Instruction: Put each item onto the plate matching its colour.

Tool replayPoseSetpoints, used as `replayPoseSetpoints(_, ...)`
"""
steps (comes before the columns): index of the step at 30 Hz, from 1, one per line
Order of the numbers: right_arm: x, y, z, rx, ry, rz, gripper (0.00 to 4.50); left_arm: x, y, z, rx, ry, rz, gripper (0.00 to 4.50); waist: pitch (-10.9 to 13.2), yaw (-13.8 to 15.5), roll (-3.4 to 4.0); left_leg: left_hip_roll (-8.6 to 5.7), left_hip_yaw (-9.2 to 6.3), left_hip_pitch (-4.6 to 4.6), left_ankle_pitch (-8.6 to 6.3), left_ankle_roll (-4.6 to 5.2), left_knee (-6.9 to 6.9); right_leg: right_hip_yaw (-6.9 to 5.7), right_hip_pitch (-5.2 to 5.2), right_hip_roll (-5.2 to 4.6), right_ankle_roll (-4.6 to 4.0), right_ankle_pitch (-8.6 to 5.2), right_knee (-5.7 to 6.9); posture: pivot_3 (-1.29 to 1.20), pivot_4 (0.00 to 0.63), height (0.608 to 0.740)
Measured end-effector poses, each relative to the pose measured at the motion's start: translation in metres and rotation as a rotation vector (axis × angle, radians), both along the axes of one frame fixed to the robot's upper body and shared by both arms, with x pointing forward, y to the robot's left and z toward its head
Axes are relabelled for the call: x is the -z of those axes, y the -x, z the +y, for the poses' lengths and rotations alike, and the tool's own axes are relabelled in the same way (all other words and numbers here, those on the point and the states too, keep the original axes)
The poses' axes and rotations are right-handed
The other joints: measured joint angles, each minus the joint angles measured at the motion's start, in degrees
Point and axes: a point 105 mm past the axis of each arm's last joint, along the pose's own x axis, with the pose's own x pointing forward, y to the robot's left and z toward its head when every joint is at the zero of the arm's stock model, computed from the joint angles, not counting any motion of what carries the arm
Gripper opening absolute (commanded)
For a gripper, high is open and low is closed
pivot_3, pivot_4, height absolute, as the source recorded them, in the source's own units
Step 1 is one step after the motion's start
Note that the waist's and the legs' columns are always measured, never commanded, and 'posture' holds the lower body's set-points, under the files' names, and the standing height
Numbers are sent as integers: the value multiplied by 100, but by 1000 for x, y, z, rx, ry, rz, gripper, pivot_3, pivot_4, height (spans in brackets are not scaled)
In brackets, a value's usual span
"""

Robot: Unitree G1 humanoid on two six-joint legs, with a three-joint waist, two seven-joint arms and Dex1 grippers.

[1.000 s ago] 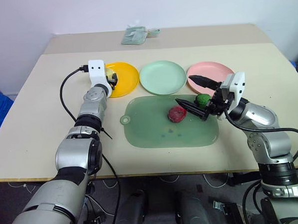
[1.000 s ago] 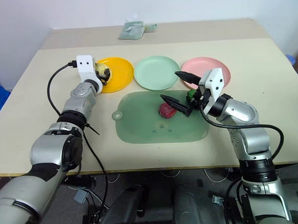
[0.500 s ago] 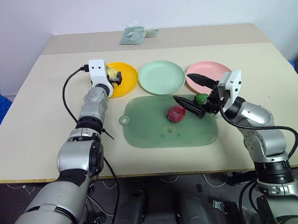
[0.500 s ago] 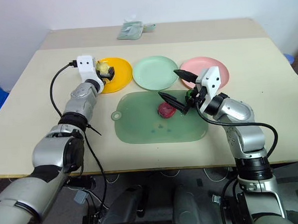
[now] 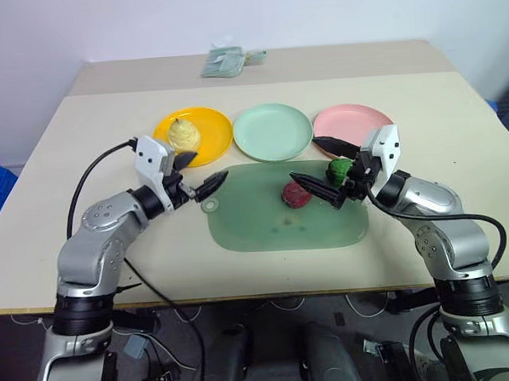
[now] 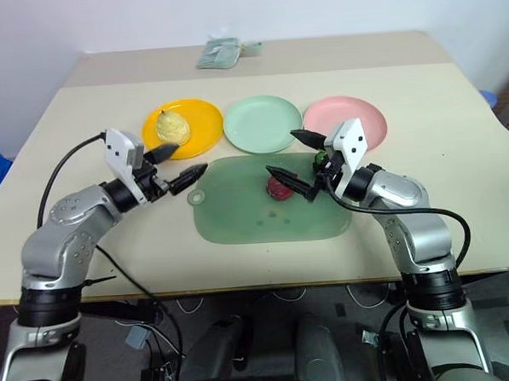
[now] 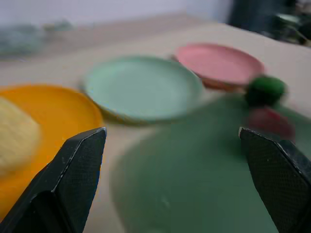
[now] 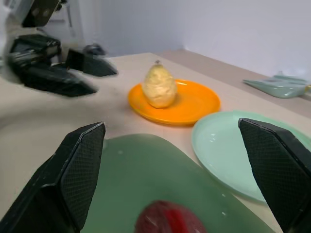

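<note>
The pale yellow pear (image 5: 183,133) stands upright on the yellow-orange plate (image 5: 213,124). My left gripper (image 5: 204,169) is open and empty, hovering level just in front of that plate, at the left end of the mat. The mint green plate (image 5: 273,131) and pink plate (image 5: 353,120) hold nothing. On the mat lie the red-magenta fruit (image 5: 296,193) and, to its right, the dark green bumpy fruit (image 5: 340,169). My right gripper (image 5: 304,160) is open above the mat, its near finger over the red fruit, the green fruit close by its base.
A translucent green mat (image 5: 273,228) lies in front of the three plates. A folded greenish cloth (image 5: 224,62) sits at the table's far edge. Bare tabletop lies to the left and right of the plates.
My left gripper let go of the pear on the yellow-orange plate, opened, and drew back toward me, turning to the right. The right arm has stayed put.
</note>
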Motion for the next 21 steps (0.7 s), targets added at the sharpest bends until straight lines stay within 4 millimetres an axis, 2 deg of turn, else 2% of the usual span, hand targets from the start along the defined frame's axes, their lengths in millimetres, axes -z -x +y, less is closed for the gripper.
replayPoseSetpoints(5,11,4,8,-49,43,35,4500,5,28,5,114,-66,8,4472,0,2,2,3,2,0,0,-1,-13,3,-8,-3,-2,-1,-2,0,150,740)
replayPoseSetpoints(8,18,0,10,-41,68,58,4500,15,50,16,179,-76,-23,4472,-2,-33,8,7,4,2,1,-2,-21,4,-10,-2,-7,-1,-7,0,150,740)
replayPoseSetpoints(10,26,-5,9,-24,87,82,4500,24,68,26,262,-121,15,4472,0,-61,11,8,5,1,1,-3,-23,4,-10,-3,-13,-3,-7,0,150,740)
replayPoseSetpoints(15,45,-17,11,6,123,130,4500,7,88,39,382,-91,-5,4472,0,-6,12,7,4,2,0,-2,-20,2,-7,-3,-26,-10,-12,0,150,740)
replayPoseSetpoints(21,63,-28,12,8,158,176,4500,12,109,42,453,-95,43,4472,1,-11,13,8,4,2,0,-2,-25,3,-10,-2,-16,-4,-11,0,150,740)
